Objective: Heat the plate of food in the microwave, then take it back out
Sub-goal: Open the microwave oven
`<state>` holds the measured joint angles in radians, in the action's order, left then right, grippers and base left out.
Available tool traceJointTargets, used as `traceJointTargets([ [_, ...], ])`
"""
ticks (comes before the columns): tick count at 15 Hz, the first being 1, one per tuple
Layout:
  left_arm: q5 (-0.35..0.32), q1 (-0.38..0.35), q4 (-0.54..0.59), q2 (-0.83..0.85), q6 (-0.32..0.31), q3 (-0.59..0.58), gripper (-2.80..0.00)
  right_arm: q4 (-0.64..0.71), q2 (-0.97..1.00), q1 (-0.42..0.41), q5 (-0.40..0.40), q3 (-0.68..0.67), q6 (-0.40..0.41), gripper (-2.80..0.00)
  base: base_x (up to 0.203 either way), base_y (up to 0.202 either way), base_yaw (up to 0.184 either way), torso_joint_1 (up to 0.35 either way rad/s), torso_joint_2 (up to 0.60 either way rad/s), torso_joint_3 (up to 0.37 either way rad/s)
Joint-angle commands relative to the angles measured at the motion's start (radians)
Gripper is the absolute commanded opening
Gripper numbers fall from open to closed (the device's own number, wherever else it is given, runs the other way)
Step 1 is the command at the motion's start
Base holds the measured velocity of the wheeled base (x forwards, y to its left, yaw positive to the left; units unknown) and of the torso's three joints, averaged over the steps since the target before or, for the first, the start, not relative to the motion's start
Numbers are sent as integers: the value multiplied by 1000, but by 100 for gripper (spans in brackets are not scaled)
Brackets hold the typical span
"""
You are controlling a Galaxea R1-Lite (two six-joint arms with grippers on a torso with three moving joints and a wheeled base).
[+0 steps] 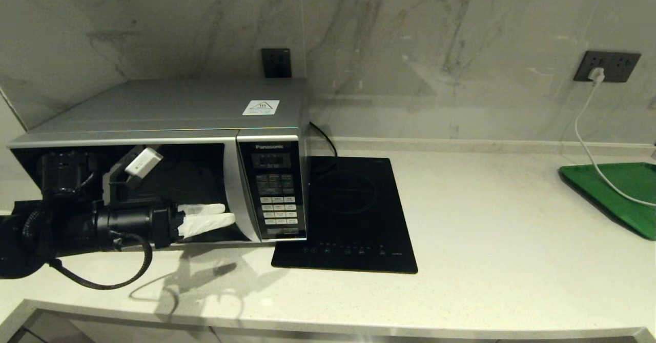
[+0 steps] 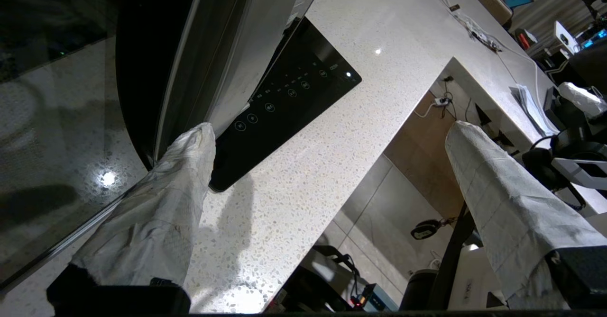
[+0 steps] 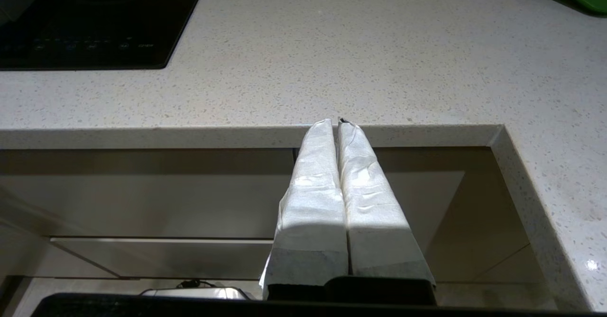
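The silver-grey microwave [image 1: 179,112] stands at the left of the counter, its dark glass door [image 1: 195,179] looking flush with the front. My left gripper [image 1: 229,214] is open with nothing between its white-wrapped fingers. It sits low in front of the door, by the seam with the keypad panel [image 1: 277,194]. In the left wrist view one fingertip [image 2: 201,134] lies against the door's silver edge [image 2: 227,47], and the left gripper [image 2: 330,126] spans bare counter. My right gripper [image 3: 337,122] is shut and empty, parked below the counter's front edge. The plate of food is out of view.
A flat black induction hob [image 1: 353,215] lies right beside the microwave. A green tray [image 1: 620,189] sits at the far right, with a white cable [image 1: 589,143] running down to it from a wall socket. The counter's front edge [image 3: 237,137] is close to the right gripper.
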<state>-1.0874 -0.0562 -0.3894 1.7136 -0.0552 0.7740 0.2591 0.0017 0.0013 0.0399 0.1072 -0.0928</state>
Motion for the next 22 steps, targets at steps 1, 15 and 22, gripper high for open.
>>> traceJointTargets([
  [1, 5, 12, -6, 6, 1, 7, 0, 2, 0, 0, 0, 0, -1, -280, 0, 0, 0, 0, 0, 0],
  [15, 95, 68, -101, 37, -2, -10, 0, 2, 0, 0, 0, 0, -1, -280, 0, 0, 0, 0, 0, 0],
  [22, 80, 97, -106, 41, -4, -13, 0, 2, 0, 0, 0, 0, 0, -280, 0, 0, 0, 0, 0, 0],
])
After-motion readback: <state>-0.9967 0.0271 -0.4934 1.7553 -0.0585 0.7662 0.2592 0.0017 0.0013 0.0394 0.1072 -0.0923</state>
